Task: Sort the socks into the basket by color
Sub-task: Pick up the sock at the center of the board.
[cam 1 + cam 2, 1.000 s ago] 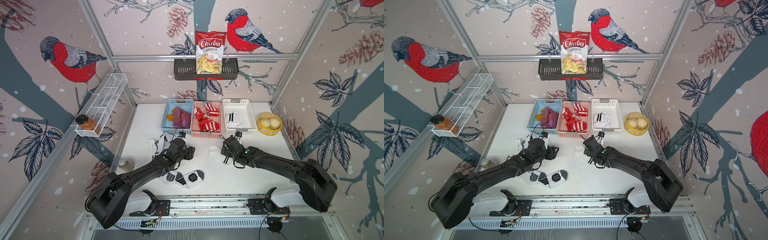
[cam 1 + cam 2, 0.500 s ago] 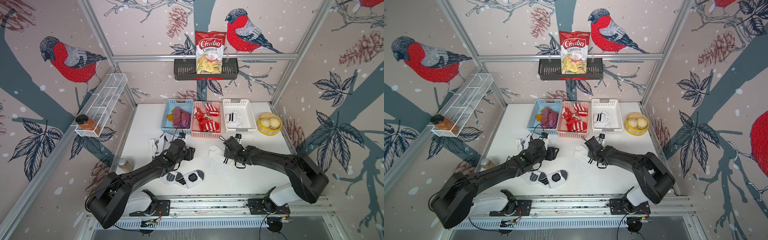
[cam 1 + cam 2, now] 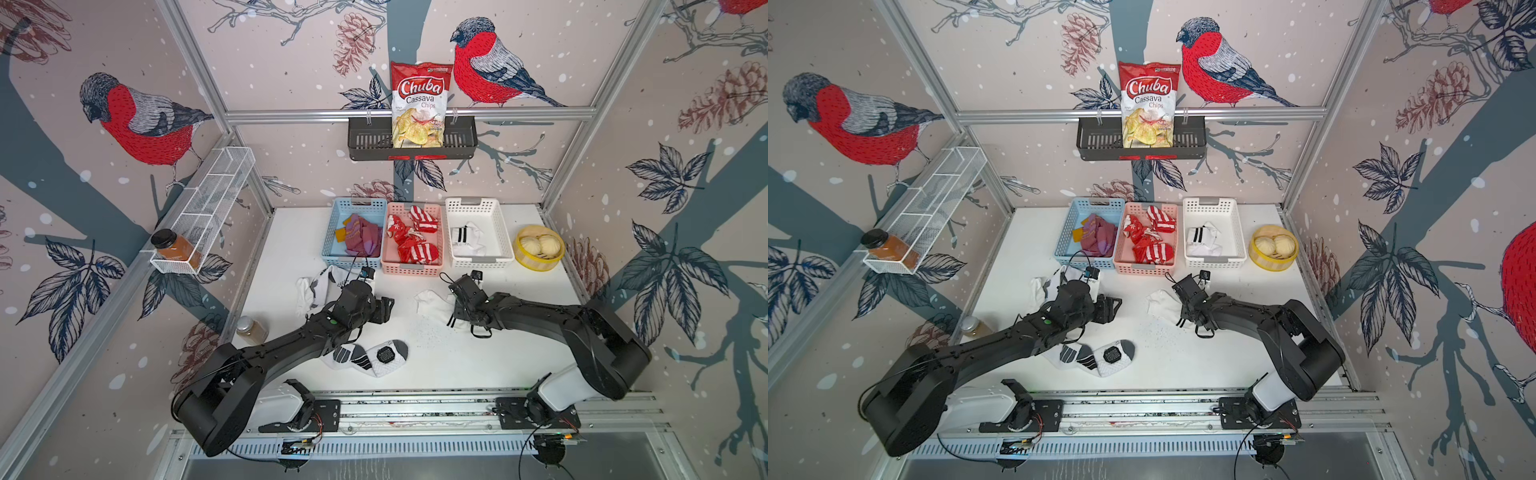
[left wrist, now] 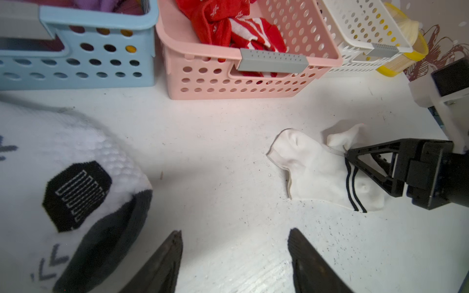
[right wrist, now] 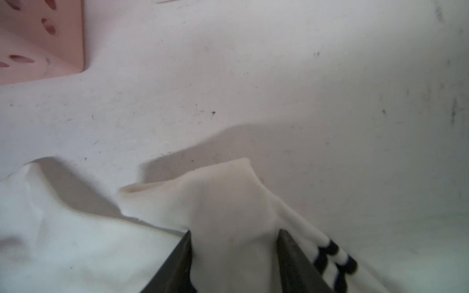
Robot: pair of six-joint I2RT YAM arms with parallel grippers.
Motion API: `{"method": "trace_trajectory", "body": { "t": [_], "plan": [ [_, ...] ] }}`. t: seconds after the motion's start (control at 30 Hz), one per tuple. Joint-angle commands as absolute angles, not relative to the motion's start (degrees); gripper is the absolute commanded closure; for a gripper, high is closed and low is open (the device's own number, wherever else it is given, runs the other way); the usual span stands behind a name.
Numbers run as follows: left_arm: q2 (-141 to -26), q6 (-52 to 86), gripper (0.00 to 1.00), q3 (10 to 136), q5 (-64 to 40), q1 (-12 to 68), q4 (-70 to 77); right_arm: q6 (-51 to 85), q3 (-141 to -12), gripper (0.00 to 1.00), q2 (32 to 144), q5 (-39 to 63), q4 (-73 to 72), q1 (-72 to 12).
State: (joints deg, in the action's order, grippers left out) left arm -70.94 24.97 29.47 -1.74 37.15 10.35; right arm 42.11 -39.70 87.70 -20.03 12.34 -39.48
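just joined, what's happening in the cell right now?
Bimanual sock sorting, partway done. The right gripper pinches a fold of a striped white sock lying on the table before the pink basket, not yet lifted. The left gripper hangs open and empty over bare table. Purple socks sit in the blue basket, red socks in the pink one, a banded sock in the white basket. Grey-patched socks wait on the table.

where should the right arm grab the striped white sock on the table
Pinch the sock at the raised fold beside its black stripes, from above: the rest lies flat on the table, no edge to get under. The right gripper's fingers pinch there.
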Motion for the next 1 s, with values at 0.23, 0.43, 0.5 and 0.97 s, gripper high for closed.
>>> {"method": "trace_trajectory", "body": {
  "t": [0.23,0.43,0.5,0.97],
  "plan": [
    [-67.36,20.97,0.31,33.54,-3.56,37.84,13.45,39.86,-39.53,0.74,84.39,-18.84,11.51,-38.27],
    [-66.72,19.39,0.30,35.27,-4.81,38.73,15.36,39.12,-40.18,0.84,81.63,-18.59,12.30,-38.06],
    [-66.71,18.68,0.30,36.15,-4.84,39.34,15.59,38.69,-40.88,0.85,79.56,-18.83,13.07,-38.06],
    [-66.26,20.29,0.25,36.09,-2.81,43.77,21.25,31.06,-55.90,0.80,78.06,-22.42,16.13,-32.72]
  ]
}}
